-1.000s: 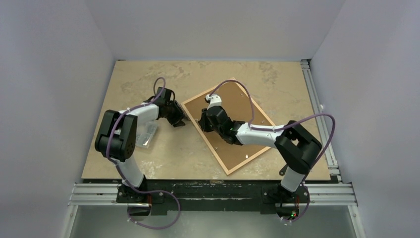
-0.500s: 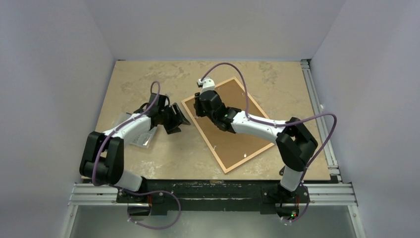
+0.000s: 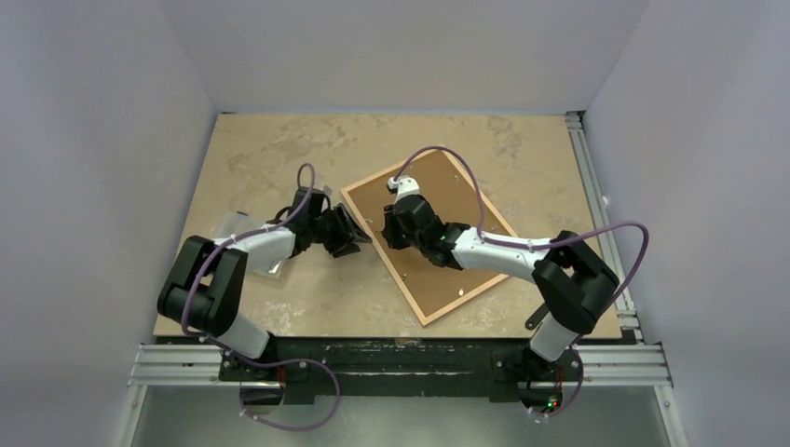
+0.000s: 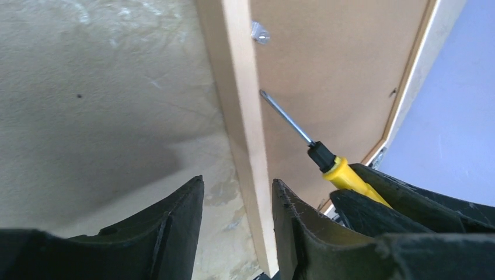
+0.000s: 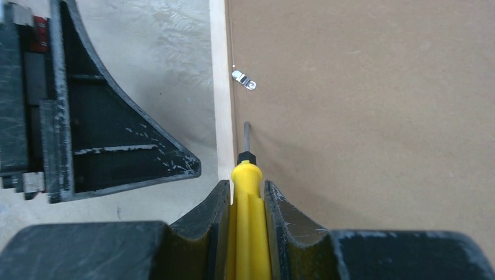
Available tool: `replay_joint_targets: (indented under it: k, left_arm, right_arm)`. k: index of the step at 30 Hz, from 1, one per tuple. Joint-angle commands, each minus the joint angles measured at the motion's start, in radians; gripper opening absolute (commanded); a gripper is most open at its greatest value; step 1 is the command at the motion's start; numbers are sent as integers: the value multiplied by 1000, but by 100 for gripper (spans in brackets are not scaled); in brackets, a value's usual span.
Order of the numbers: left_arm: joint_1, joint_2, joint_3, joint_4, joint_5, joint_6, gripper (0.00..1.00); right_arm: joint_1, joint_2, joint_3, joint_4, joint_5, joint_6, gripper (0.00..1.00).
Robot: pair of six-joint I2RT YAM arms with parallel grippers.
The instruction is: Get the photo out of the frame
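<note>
On beige table (image 3: 279,158) w/ white walls (image 3: 401,47), R gripper (image 5: 246,188) clamps screwdriver (image 5: 250,233), L gripper (image 4: 238,185) gapes astride frame (image 4: 233,70) edge.

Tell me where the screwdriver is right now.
Right wrist view: the screwdriver is held in the right end effector, tip over the backing board beside the edge of the frame, near a small metal clip.

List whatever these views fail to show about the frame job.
- Photo: no view shows it; the backing board covers the face-down frame.
- Screwdriver tip, right wrist view: too small to tell whether it is under the board.
- Clear item beneath the left arm, top view: blurred, partly covered by the arm.
</note>
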Motion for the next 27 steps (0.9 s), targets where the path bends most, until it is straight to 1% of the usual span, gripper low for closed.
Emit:
replay_joint_targets:
  k: [1, 5, 6, 10, 13, 15, 18, 20, 24, 27]
  left_arm:
    - [4, 18, -17, 71, -65, -44, 43]
    - [3, -13, -25, 32, -114, -26, 43]
    - [5, -27, -28, -5, -120, -22, 43]
    - [5, -109, -51, -64, -157, 20, 44]
    - [5, -152, -65, -93, -160, 36, 44]
    - [5, -181, -81, -98, -158, 35, 44]
    - [5, -220, -99, -114, -147, 39, 44]
    - [5, -238, -98, -136, -143, 55, 44]
    - [5, -231, -90, -137, -136, 61, 47]
    - [9, -147, -20, -93, -98, 77, 45]
  right_arm:
    - [-2, 10, -12, 124, -50, 27, 0]
    - [-2, 19, -35, 156, 2, 39, 0]
    - [-2, 25, -34, 167, 7, 30, 0]
    - [-2, 43, -1, 156, 98, -5, 0]
    - [-4, 61, 25, 158, 141, -24, 0]
    - [-5, 86, 49, 162, 145, -36, 0]
    - [-6, 113, 78, 161, 112, -45, 0]
    - [-7, 106, 84, 143, 108, -22, 0]
    - [8, 49, 52, 120, 112, -5, 0]
    - [30, 21, 42, 64, 144, 9, 0]
